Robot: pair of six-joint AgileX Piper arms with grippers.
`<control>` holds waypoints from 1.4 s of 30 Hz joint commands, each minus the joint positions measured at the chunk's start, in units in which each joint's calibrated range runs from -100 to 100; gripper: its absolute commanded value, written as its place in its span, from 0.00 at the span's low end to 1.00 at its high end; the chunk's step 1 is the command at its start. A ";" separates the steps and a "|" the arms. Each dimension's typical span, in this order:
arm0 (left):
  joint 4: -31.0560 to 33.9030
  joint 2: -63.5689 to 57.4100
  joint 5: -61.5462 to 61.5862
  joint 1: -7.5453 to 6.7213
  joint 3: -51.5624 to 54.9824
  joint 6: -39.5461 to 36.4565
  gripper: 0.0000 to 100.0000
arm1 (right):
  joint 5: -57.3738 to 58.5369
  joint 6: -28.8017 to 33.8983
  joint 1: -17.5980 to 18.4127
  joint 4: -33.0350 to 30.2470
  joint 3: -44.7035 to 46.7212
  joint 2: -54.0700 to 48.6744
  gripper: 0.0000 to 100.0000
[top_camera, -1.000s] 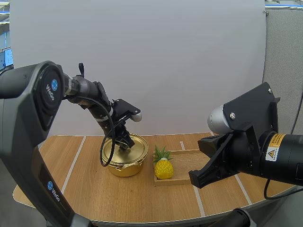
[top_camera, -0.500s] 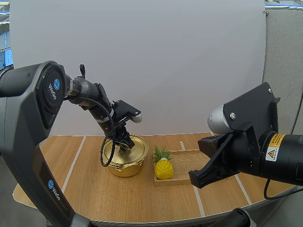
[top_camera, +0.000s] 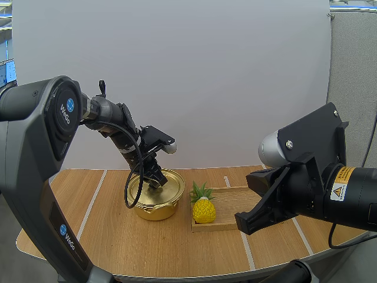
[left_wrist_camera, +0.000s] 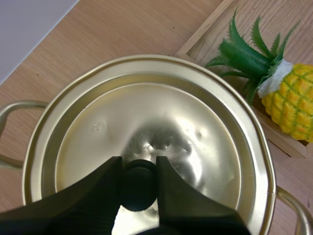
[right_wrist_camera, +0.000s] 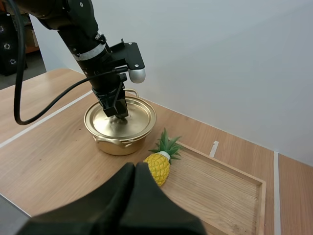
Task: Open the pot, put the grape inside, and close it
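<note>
In the high view, a round golden metal pot (top_camera: 154, 207) stands on the light wooden table (top_camera: 118, 236), left of the middle. Its flat golden lid (top_camera: 168, 187) sits on it, so the pot is closed. The left gripper (top_camera: 155, 181) reaches down onto the middle of the lid. Just right of the pot, not touching it, is a small yellow toy pineapple with green leaves (top_camera: 204, 210); there is no grape to see. The pineapple is at the left end of a shallow rectangular wooden tray (top_camera: 235, 194). The right arm (top_camera: 306, 177) hangs large on the near right, above the table's edge.

In the left wrist view, the two black fingers (left_wrist_camera: 98, 191) stand a little apart and press from both sides on the small round black knob (left_wrist_camera: 139, 188) in the centre of the lid. The lid lies flat inside the pot's rim. The pineapple is beyond the pot, its leaves pointing toward the pot's rim, and it lies just inside the tray's edge.

In the right wrist view, the right gripper (right_wrist_camera: 133, 167) has its fingers pressed together into one dark wedge, with nothing between them. It hangs in the air on the near side of the pineapple, well apart from the pot. Farther off, the left gripper is on the lid's centre.
</note>
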 commanded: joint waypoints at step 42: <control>1.22 -41.51 30.90 -0.12 -25.07 -4.18 1.00 | 0.12 -0.07 -0.19 0.14 0.03 -0.51 0.00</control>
